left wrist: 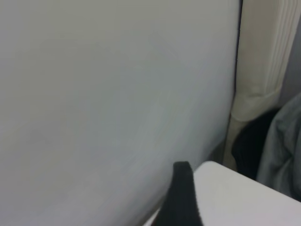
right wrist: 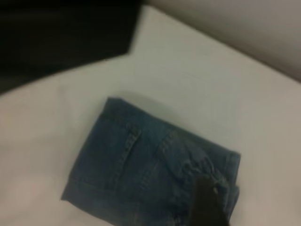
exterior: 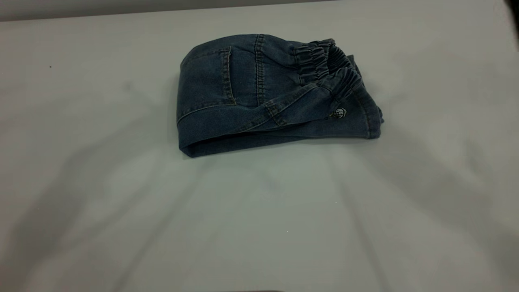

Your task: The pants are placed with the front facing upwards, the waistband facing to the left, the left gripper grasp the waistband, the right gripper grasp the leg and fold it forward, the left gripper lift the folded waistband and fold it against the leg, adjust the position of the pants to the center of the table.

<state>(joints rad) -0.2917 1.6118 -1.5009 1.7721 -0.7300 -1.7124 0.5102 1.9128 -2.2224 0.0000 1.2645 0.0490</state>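
The pants (exterior: pixel 259 93) lie folded into a compact denim bundle on the table (exterior: pixel 259 227), a little behind its middle. A back pocket faces up. The ruched waistband (exterior: pixel 324 65) sits at the bundle's right end, with a metal button (exterior: pixel 338 113) below it. The printed leg is hidden inside the fold. In the right wrist view the pants (right wrist: pixel 136 165) lie below the right gripper (right wrist: pixel 207 205), whose dark tip hangs over the waistband corner (right wrist: pixel 197 165) without holding cloth. The left gripper (left wrist: pixel 182 193) is away from the pants, beside a white rounded corner (left wrist: pixel 244 197). Neither gripper appears in the exterior view.
A dark sliver shows at the exterior view's top right corner (exterior: pixel 514 16). The table's far edge (exterior: pixel 121 16) runs behind the pants. In the left wrist view a cream panel (left wrist: pixel 263 56) and grey cloth (left wrist: pixel 287 141) lie beyond the corner.
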